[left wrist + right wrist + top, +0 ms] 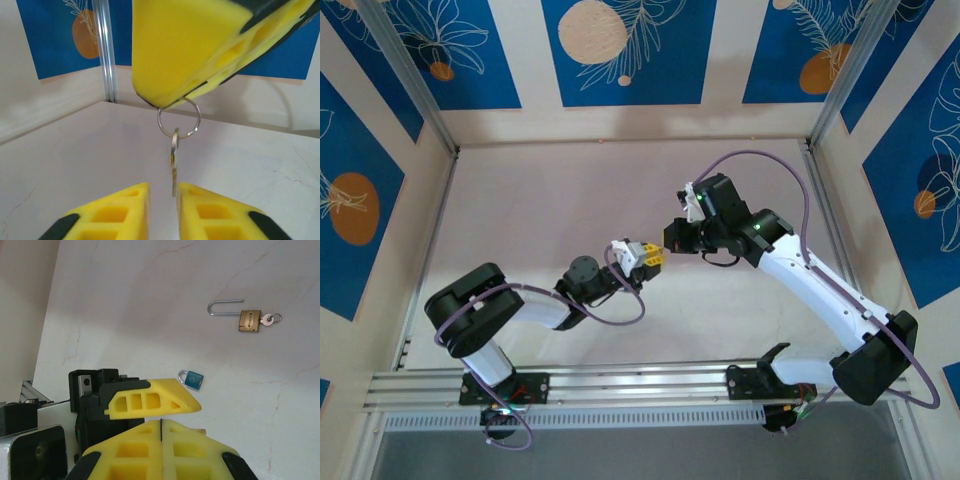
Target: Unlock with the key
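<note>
One slim silvery key point(174, 170) on ring point(159, 121)

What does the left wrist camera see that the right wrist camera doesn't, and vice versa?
Left wrist: a slim silvery metal key hanging from a thin silvery ring pinched in the right arm's yellow fingers, its tip between the left arm's yellow fingers. Right wrist: a brass padlock with a pale-headed key in it and a small blue padlock, lying apart. Both: the two arms' fingers and the pale table.
</note>
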Robot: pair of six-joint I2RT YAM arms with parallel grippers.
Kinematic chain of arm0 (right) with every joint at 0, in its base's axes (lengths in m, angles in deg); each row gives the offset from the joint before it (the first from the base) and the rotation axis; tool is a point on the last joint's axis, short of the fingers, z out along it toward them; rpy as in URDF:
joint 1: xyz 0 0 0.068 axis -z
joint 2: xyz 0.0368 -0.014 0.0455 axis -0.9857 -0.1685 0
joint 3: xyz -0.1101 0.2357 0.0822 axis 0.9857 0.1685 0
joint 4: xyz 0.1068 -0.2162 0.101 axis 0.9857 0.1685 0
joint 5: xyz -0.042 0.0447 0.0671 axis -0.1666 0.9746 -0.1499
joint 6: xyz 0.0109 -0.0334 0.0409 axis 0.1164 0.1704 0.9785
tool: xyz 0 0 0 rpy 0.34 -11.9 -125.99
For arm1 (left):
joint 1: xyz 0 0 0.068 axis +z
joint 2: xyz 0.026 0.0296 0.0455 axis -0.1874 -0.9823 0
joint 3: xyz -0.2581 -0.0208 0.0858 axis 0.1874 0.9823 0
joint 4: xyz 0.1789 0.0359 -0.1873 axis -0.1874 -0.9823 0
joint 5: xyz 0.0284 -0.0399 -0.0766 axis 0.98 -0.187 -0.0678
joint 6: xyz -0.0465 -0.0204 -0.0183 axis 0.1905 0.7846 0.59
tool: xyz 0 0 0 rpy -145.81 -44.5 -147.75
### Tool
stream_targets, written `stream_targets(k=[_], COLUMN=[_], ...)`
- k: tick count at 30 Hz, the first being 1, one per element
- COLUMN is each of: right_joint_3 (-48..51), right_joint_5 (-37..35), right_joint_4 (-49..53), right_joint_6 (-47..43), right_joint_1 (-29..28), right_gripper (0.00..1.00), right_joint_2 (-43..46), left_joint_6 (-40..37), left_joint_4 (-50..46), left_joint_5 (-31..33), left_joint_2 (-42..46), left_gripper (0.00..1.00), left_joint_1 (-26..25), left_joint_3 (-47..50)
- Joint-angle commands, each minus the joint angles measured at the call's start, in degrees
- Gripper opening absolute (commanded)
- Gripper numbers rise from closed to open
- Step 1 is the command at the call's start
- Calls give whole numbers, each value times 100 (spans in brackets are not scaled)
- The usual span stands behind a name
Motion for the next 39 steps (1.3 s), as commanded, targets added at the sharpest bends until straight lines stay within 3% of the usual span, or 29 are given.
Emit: stream_targets(k=[1,3,11,35,39], right_joint_3=[115,125,180,446,509], right_joint_5=[175,189,115,176,329], right_joint_4=[-70,-81,-94,-175,-275], right_joint_6=[79,79,97,-18,-226], right_joint_1=[32,41,122,386,381], right_gripper=[0,0,0,0,24], right_joint_2=[87,81,119,197,298], left_joint_6=[70,86,53,-121,-280], left_joint_4=[288,313,348,-405,-1018], left_joint_5=[-114,-138,-106,-114,-79], left_joint_2=[-78,-90,-85,269,458], left_gripper=[14,8,0,0,0], left_joint_1=[-65,-70,-79,-78,-68], left_joint_3=[-76,-62,-6,-2,-95])
